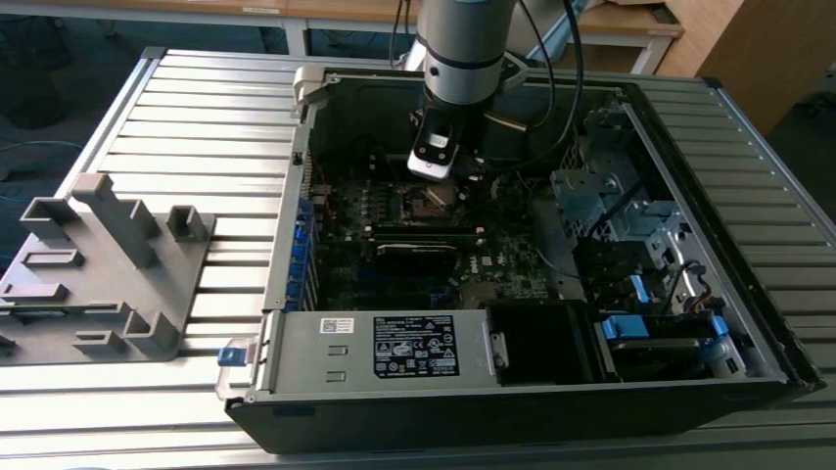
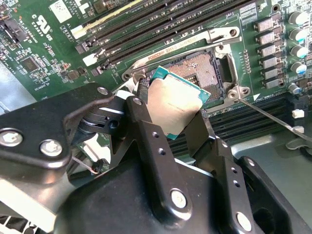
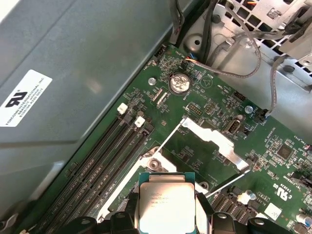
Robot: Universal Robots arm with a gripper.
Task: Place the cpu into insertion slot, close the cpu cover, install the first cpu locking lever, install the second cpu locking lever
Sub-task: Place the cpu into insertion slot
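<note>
My gripper (image 2: 173,113) is shut on the cpu (image 2: 178,100), a flat square chip with a silvery top and teal edge, pinched between two black fingers (image 2: 146,129). The chip hangs tilted just above the insertion slot (image 2: 204,68), whose pin field and metal frame lie bare beneath it. In the first wrist view the cpu (image 3: 165,202) sits between the fingertips, and the cpu cover (image 3: 210,132), a silvery frame with a square window, lies swung open beside the socket. A thin locking lever (image 2: 273,119) stands out to one side. In the exterior view the gripper (image 1: 438,176) is low inside the case, over the motherboard.
Long black memory slots (image 2: 146,24) run beside the socket. Cables (image 3: 234,68) and a drive cage (image 1: 614,206) crowd the exterior view's right. A power supply (image 1: 379,348) fills the near end of the case. A grey fixture (image 1: 105,264) stands on the slatted table at the left.
</note>
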